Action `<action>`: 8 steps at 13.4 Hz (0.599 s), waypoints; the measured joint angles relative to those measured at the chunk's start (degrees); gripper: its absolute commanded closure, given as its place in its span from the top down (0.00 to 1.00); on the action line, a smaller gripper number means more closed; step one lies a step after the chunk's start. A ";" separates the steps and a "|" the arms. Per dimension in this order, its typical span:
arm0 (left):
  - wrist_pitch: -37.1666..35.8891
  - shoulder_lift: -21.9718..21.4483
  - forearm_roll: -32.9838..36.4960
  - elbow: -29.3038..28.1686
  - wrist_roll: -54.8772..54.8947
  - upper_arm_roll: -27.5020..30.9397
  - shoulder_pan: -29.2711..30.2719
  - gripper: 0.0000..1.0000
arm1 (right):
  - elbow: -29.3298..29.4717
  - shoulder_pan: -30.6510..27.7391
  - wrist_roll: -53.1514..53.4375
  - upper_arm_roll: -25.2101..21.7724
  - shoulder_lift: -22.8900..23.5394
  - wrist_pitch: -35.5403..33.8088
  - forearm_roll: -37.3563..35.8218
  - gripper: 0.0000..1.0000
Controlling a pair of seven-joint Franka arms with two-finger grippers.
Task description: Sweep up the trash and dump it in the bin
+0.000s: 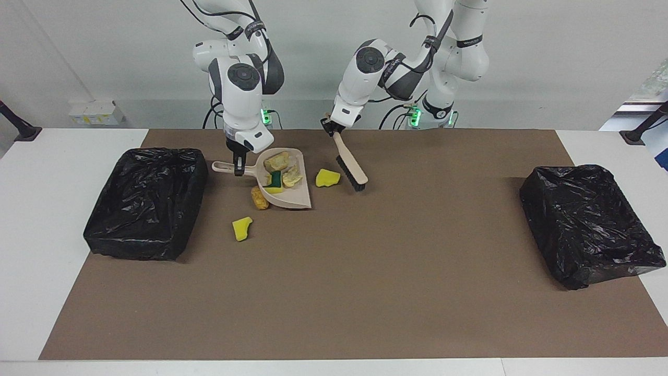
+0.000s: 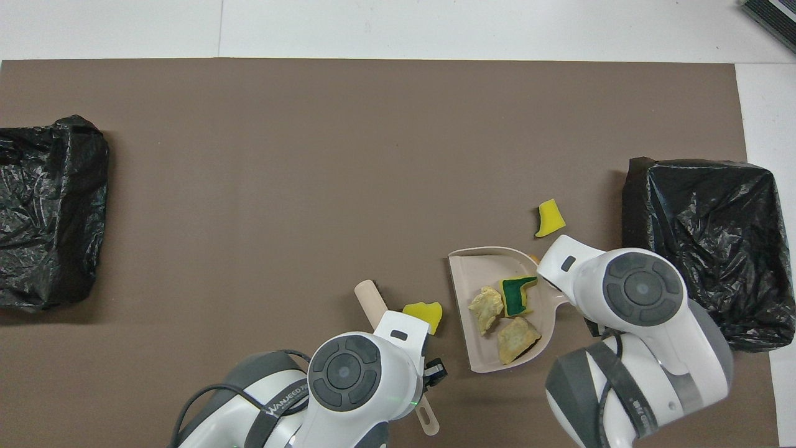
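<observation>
My right gripper (image 1: 239, 169) is shut on the handle of the beige dustpan (image 1: 298, 196), which is tilted, its handle held up off the mat, with its mouth toward the left arm's end. In the dustpan (image 2: 467, 274) lie three scraps of trash: two tan chunks (image 1: 275, 161) (image 1: 292, 176) and a yellow-green sponge (image 1: 274, 181) (image 2: 518, 295). My left gripper (image 1: 330, 128) is shut on the beige brush (image 1: 348, 162), bristles down beside a yellow piece (image 1: 327, 178) (image 2: 425, 314) at the pan's mouth. An orange chunk (image 1: 259, 198) touches the pan's side. Another yellow piece (image 1: 241, 228) (image 2: 549, 219) lies farther from the robots.
One bin lined with a black bag (image 1: 146, 201) (image 2: 709, 242) stands at the right arm's end, beside the dustpan. A second one (image 1: 587, 224) (image 2: 46, 211) stands at the left arm's end. A brown mat (image 1: 365, 271) covers the white table.
</observation>
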 measured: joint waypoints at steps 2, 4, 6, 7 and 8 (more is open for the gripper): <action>3.04 0.19 -2.13 -1.18 0.00 0.03 -0.43 0.00 | -1.16 0.72 2.28 0.04 -1.08 0.00 -0.58 0.00; 6.78 0.72 -3.55 -3.16 0.00 -0.01 -1.48 0.00 | -1.71 2.67 6.29 0.08 -1.14 0.00 -0.73 0.00; 8.84 1.02 -6.33 -3.75 0.05 0.02 -1.82 0.00 | -2.16 5.80 11.12 0.18 -0.93 0.00 -0.82 0.00; 10.07 1.09 -7.37 -3.76 0.20 0.02 -1.83 0.00 | -2.17 6.95 12.94 0.21 -0.71 0.00 -0.88 0.00; 11.14 1.17 -7.85 -3.74 0.51 0.02 -1.85 0.00 | -2.16 7.83 14.45 0.22 -0.52 0.00 -0.89 0.00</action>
